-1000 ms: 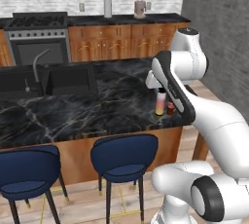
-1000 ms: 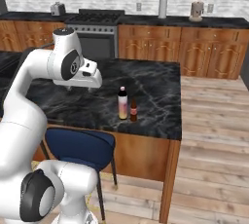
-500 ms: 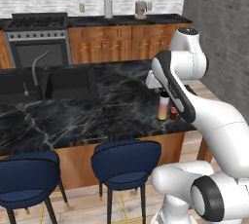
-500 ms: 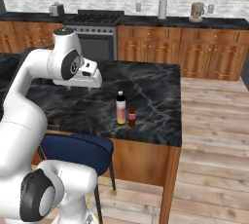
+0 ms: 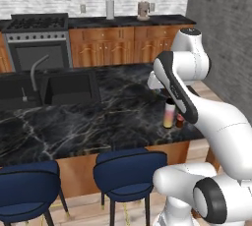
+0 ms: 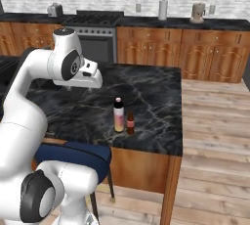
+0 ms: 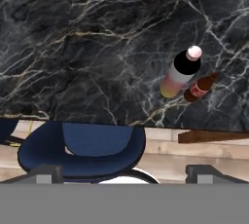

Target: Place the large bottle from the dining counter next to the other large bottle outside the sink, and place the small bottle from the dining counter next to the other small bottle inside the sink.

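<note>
The large bottle is standing upright near the centre of the right base view, on the black veined top of the dining bench, close to its near edge. Just beside it, on its right in that frame, the small bottle is standing upright too; whether the two are touching cannot be told. In the hand view both are showing in the right half of the frame, the large bottle with its pale cap and pinkish-yellow lower body, the small bottle with a red label. In the left base view they are sitting right of centre, partly behind the white arm: the large bottle and the small bottle. The sink is lying at the left of that frame, set into the same bench. The end effector is hanging above the bench in the upper left of the right base view, well apart from both bottles, its jaws standing wide and holding nothing. A blue stool is standing below the bench edge.
</note>
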